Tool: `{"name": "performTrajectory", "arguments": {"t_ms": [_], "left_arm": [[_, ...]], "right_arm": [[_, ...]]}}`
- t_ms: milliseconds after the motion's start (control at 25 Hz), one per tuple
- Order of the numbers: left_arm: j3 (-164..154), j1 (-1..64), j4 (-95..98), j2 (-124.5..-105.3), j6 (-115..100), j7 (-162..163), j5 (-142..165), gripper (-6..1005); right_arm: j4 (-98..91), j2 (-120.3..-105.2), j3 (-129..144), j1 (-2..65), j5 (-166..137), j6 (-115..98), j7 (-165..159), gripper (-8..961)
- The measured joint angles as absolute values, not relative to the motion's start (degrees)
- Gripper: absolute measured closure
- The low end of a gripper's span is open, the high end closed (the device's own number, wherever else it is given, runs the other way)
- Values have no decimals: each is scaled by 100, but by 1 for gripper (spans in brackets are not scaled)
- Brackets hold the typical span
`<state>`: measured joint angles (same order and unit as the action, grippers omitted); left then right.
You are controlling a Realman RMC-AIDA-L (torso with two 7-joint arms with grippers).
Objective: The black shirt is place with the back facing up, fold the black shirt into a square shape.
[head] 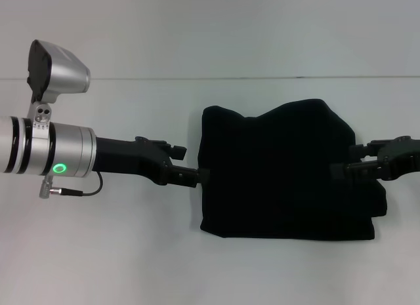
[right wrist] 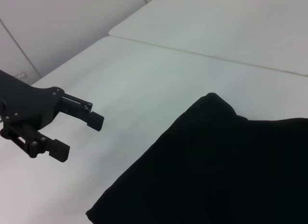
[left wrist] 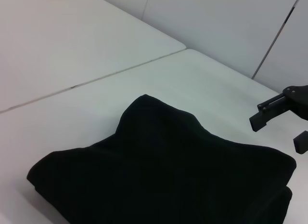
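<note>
The black shirt [head: 285, 170], folded into a rough square, lies right of centre on the white table [head: 131, 252]. The left gripper [head: 201, 176] and right gripper [head: 338, 170] flank it, both spread open.

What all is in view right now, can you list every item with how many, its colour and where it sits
Black soft fabric shirt: one, black, folded into a rough block on the table, between the two grippers.
White flat table: one, white, under the shirt, with a seam line across its far part.
Left gripper: one, black, open, at the shirt's left edge.
Right gripper: one, black, open, at the shirt's right edge.
</note>
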<state>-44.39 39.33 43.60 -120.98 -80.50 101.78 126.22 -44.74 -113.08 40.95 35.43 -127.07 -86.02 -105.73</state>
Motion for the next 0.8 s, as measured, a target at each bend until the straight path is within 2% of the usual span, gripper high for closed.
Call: {"name": "performTrajectory", "arguments": {"t_ms": [800], "left_arm": [[-4438,3999,4360,-12088,-7966,10248,12771,140]], "right_arm": [[-4474,-11303,4106,3619,-12705,-8525,-10573,72]]}}
